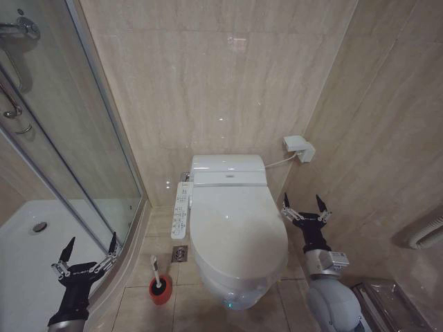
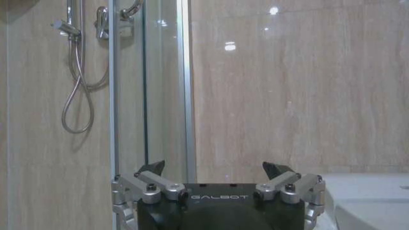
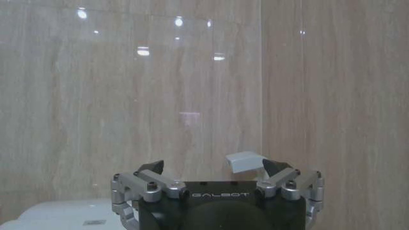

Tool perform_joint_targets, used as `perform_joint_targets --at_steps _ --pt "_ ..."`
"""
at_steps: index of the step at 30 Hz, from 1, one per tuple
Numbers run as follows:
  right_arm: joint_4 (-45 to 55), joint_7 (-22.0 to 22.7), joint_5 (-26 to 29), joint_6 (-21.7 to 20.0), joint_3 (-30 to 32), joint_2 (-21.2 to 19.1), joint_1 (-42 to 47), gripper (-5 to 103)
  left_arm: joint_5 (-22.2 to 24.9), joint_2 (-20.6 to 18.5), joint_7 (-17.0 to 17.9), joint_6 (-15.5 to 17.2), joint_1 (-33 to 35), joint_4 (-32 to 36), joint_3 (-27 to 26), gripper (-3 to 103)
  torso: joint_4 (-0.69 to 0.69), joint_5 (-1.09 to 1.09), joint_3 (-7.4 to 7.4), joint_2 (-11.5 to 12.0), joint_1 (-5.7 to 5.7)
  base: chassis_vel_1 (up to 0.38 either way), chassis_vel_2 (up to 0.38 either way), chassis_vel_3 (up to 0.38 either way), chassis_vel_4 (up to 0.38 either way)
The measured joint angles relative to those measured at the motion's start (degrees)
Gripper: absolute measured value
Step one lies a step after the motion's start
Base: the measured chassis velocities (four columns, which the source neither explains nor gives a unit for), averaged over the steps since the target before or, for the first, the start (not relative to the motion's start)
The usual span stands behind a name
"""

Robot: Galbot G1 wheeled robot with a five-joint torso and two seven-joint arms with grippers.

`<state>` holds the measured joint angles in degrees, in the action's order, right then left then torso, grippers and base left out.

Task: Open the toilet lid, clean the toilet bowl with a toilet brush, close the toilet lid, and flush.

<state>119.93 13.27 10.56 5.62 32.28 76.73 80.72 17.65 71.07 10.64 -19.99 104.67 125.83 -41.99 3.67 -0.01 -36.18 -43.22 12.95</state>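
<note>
Toilet lid [image 1: 239,225]: 1, closed
Toilet brush [image 1: 156,272]: 1, upright in red holder [image 1: 160,292]
Left gripper [image 1: 88,252]: raised, fingers spread
Right gripper [image 1: 304,205]: raised beside lid, fingers spread

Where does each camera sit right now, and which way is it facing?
Head view: high on the robot, looking down at the closed lid, the brush on the floor, and both open hands, left hand, right hand.
Left wrist view: behind the left hand, facing the shower door and back wall.
Right wrist view: behind the right hand, facing the wall corner and wall box.
Shared: head and right wrist views both show the wall box.
</note>
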Motion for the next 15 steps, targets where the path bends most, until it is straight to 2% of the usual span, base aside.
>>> perform_joint_targets --at_steps 15 --pt "0.0 0.01 0.03 0.0 -0.05 -0.01 -0.02 100 0.0 0.0 0.0 0.0 0.0 0.0 0.0 100 0.0 0.0 0.0 0.0 0.0 0.0 0.0 0.0 0.0"
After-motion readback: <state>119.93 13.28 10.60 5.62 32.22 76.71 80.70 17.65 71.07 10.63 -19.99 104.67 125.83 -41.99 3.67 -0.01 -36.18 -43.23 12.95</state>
